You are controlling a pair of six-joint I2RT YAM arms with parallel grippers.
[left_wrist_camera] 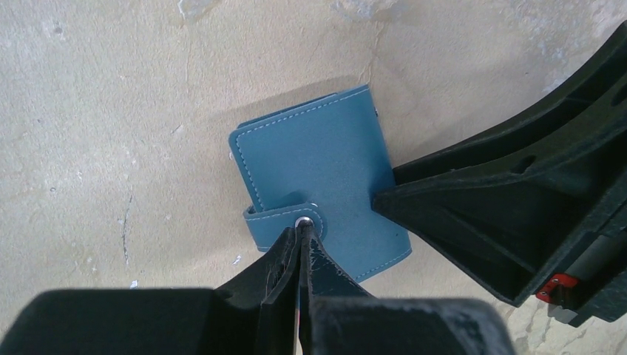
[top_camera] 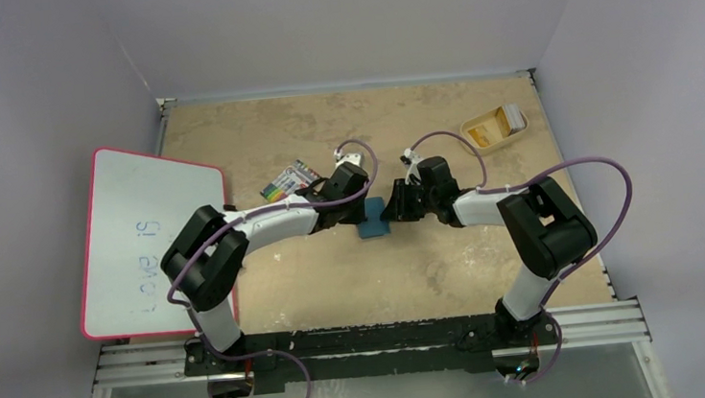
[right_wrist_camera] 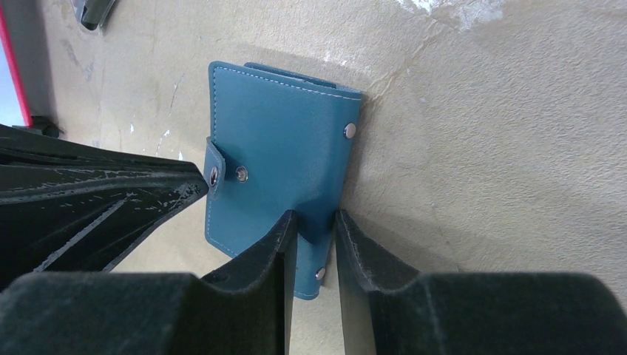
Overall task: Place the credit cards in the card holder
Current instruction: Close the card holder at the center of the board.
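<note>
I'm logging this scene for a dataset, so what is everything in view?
card holder: one, teal-blue, closed, table centre between the claws
credit cards: count unclear, orange-yellow and whitish, in the tray
tray: one, tan, far right of table
striped pack: one, multicoloured, left of centre, by the left arm
whiteboard: one, white with red edge, on the table's left side
table: one, beige
left claw: black, shut, tips at the card holder's snap tab
right claw: black, closed on the card holder's edge
</note>
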